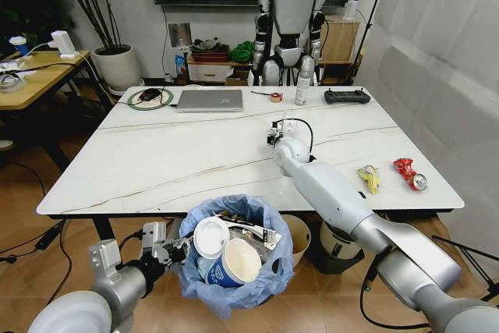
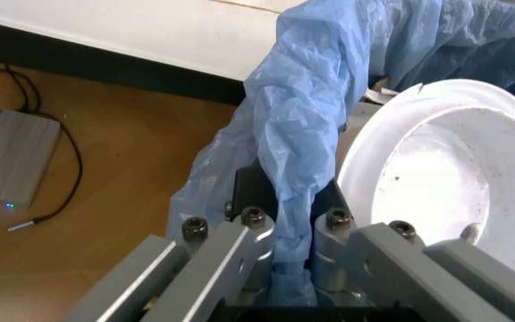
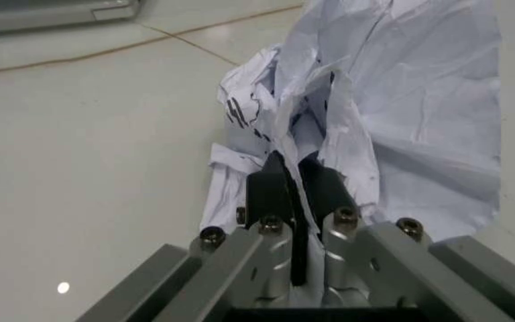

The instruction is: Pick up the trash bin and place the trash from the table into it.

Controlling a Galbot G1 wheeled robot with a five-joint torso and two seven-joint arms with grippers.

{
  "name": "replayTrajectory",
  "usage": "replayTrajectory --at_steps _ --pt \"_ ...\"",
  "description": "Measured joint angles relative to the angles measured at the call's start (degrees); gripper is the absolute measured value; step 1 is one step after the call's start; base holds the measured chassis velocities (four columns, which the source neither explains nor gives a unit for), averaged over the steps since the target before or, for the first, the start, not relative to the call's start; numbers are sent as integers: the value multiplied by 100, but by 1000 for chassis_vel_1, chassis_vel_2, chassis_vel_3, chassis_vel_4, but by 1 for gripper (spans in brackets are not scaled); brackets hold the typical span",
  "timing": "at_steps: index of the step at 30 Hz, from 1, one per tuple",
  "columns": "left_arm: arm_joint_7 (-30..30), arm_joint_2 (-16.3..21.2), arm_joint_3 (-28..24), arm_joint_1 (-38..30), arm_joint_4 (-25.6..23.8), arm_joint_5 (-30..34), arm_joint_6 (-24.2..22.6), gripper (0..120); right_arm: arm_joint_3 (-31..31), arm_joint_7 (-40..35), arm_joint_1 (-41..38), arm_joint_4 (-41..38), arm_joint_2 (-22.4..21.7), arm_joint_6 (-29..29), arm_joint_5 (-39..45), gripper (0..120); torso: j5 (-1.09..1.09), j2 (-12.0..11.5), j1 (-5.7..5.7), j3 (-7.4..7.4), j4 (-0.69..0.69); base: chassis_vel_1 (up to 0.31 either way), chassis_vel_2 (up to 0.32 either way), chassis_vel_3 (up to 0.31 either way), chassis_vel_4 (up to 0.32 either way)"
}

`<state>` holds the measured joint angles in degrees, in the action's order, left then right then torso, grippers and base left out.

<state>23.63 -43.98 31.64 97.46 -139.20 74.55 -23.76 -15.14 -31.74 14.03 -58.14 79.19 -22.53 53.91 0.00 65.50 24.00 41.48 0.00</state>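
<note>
While the large white marble-look table (image 1: 179,154) bears a crushed red can (image 1: 409,173) and yellow wrapper (image 1: 369,178) to the right of the right gripper (image 3: 292,176), the round blue-bagged trash bin (image 1: 234,251) hangs upright, mouth up, from the left gripper (image 2: 286,218), pinched shut on its rim; thin plastic could slip. The right gripper clamps crumpled white paper (image 3: 391,114), which might tear.

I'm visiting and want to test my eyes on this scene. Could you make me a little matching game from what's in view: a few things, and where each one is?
Things:
1. crumpled white paper
2. trash bin
3. crushed red can
4. laptop

Places:
A. table's far side
B. pinched in right gripper
C. table's right edge
D. held by left gripper, below the table's near edge

Pairs: 1-B, 2-D, 3-C, 4-A
</note>
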Motion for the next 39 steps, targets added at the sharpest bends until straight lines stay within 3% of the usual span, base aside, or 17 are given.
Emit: replayTrajectory --at_steps 6,11,14,15,16,17,18,20,23,30,39 --pt "-1 6 -1 -20 0 -2 3 0 -31 183 15 -192 -112 74 206 0 0 0 0 0 0 0 0 0 0" --pt "-1 24 -1 -21 0 -8 3 0 -91 344 20 -1041 -456 -14 741 0 0 0 0 0 1 0 0 0 0" --pt "-7 56 -7 -20 -1 -20 4 0 -222 616 68 -2709 -1503 -91 1741 0 2 0 0 0 3 0 0 0 0" --pt "-7 68 -7 -21 -1 -21 4 0 -235 732 72 -3131 -1837 -96 1963 0 -2 0 0 0 -5 0 0 0 0" --pt "-14 83 -3 -25 -3 -21 4 0 -267 890 76 -3595 -2169 -123 2187 0 2 0 0 0 -1 0 0 0 0" --pt "-14 83 -3 -25 -3 -21 4 0 -267 890 76 -3595 -2169 -123 2187 0 2 0 0 0 -1 0 0 0 0" --pt "-27 103 0 -27 -3 -21 4 0 -293 1048 76 -4151 -2477 -164 2394 0 5 0 2 1 -5 0 0 0 0" --pt "-41 137 10 -37 -3 -20 4 0 -372 1630 7 -5349 -3217 -308 2704 0 0 0 -1 0 -1 0 0 0 0" --pt "-42 159 10 -63 -2 -14 4 0 -499 2149 -182 -6210 -3779 -389 2876 0 -4 1 -2 -1 0 0 0 0 0" --pt "-42 197 11 -101 -27 31 5 0 -1080 2333 -706 -7220 -4102 -458 3431 0 -1 1 -1 -1 1 0 0 0 0" --pt "-19 253 83 -148 -103 116 7 0 -1961 2154 -1031 -7485 -4041 -601 3595 0 0 0 0 0 1 0 0 0 0"
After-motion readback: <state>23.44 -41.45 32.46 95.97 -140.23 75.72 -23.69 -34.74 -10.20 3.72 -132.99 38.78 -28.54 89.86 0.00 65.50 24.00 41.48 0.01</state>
